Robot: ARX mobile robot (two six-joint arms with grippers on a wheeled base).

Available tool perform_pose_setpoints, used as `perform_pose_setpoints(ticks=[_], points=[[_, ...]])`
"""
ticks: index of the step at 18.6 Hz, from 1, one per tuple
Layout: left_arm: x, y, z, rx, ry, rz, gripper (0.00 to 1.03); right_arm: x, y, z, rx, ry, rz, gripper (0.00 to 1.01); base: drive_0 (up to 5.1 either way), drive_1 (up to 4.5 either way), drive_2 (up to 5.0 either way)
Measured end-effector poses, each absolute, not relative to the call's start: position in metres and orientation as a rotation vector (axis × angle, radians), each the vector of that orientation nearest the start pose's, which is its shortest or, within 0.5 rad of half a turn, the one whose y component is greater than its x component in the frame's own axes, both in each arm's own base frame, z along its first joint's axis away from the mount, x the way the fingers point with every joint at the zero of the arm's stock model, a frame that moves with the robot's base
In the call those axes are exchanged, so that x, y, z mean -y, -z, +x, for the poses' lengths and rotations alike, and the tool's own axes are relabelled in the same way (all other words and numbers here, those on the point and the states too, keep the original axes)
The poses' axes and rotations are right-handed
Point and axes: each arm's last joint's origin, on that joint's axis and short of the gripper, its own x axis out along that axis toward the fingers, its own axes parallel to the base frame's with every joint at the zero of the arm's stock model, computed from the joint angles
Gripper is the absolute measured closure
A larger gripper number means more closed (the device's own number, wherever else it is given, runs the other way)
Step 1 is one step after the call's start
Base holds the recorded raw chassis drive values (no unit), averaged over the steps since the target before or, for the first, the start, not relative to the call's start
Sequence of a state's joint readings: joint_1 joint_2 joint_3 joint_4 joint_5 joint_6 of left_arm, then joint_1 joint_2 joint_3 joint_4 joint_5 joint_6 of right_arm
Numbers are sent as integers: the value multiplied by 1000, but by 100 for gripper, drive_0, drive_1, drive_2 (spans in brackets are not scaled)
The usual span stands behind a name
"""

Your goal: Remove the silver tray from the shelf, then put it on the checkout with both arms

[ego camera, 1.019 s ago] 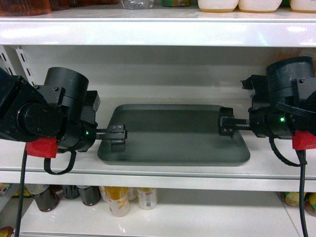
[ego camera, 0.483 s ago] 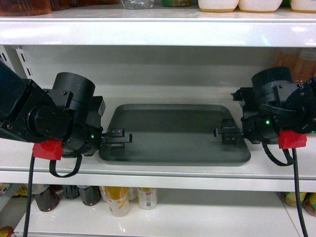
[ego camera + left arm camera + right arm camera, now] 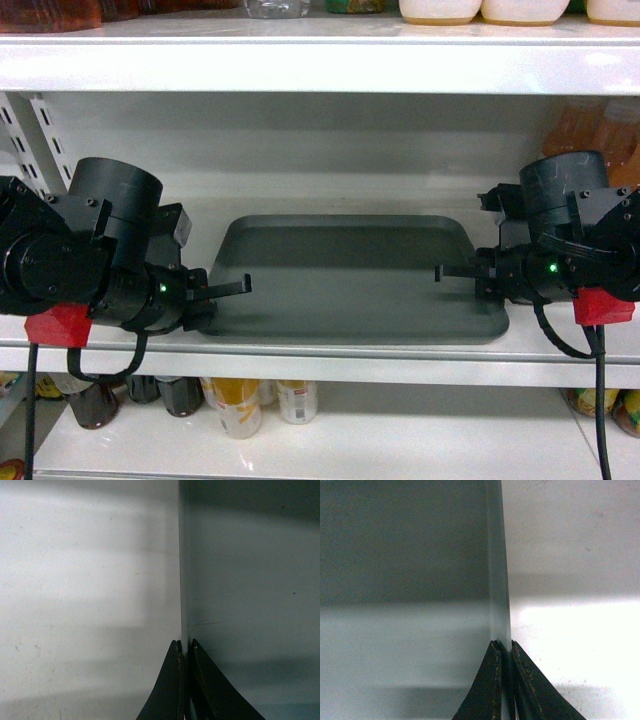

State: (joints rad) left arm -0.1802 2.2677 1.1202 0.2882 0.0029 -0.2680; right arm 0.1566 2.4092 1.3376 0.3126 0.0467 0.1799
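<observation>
This is a shop aisle. White glossy shelf boards (image 3: 320,345) on slotted uprights (image 3: 45,125) carry rows of bottled drinks (image 3: 240,405), with tubs (image 3: 520,10) stocked above.

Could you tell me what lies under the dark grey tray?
The dark grey tray lies on the white shelf, each claw, left and right, pinching a side rim. The shelf beneath the tray is covered.
</observation>
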Motion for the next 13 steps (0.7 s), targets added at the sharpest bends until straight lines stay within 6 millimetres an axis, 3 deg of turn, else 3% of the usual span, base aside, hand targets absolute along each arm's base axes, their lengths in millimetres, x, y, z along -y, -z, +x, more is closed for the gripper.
perform_pose_setpoints(ticks=[3, 6, 11, 13], points=[[70, -40, 378, -855, 41, -190, 101, -70, -31, 425, -759, -40, 100, 98, 0, 0, 0], [72, -51, 345, -840, 33, -164, 101, -67, -40, 384, -746, -38, 126, 98, 0, 0, 0], [82, -108, 301, -642, 41, -97, 101, -57, -99, 327, -584, -60, 183, 98, 0, 0, 0], [81, -114, 289, -617, 37, -84, 101, -56, -109, 313, -564, -76, 190, 98, 0, 0, 0]])
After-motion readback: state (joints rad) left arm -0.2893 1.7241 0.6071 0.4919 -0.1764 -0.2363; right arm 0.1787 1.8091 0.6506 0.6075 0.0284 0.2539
